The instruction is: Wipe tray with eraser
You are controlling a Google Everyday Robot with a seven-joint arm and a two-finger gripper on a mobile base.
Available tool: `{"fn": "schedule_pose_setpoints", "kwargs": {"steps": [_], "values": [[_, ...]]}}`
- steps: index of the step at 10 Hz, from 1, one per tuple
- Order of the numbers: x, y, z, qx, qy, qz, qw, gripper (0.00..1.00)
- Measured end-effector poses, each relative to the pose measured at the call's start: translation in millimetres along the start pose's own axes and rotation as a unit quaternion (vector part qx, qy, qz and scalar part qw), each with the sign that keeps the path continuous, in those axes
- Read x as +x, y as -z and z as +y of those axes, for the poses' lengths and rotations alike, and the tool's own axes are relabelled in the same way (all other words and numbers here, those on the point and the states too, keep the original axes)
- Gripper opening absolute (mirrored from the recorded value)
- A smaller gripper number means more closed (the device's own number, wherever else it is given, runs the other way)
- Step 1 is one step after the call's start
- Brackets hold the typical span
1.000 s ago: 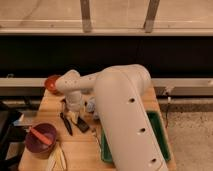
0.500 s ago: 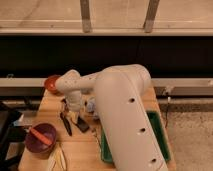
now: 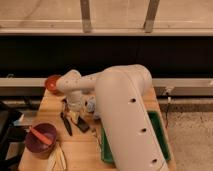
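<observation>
A purple bowl [image 3: 36,149] sits at the left of the wooden table [image 3: 44,107], with a black long-handled tool [image 3: 65,124] near it. The gripper [image 3: 75,115] hangs low just beside the dark eraser [image 3: 83,126], which lies on the tabletop; whether it grasps anything cannot be told. The green tray [image 3: 161,132] lies at right, mostly hidden behind the white arm [image 3: 125,115].

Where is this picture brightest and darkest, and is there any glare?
Camera view: brightest along the pale strip at the top, nearly black in the band behind the table. The white arm catches warm light, without harsh glare, and hides much of the tray. The gripper sits low over the table, left of the tray.
</observation>
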State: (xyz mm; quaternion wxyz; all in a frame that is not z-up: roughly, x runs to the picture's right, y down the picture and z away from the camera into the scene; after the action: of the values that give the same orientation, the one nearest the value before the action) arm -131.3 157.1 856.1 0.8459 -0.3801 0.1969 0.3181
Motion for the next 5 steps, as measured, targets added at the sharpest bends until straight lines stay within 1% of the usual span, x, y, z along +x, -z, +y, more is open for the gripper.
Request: {"fn": "schedule_pose_setpoints", "kwargs": {"steps": [2,3,4,5], "values": [[1,0,0,0.000,0.000,0.001,1.0000,0.48],[6,3,1,-0.003,-0.001,-0.009,1.0000,0.58],[17,7,3,-0.007,-0.006,-0.028,0.9996,0.68],[24,9,7,-0.012,-0.010,-0.038,0.9992,0.75]]}}
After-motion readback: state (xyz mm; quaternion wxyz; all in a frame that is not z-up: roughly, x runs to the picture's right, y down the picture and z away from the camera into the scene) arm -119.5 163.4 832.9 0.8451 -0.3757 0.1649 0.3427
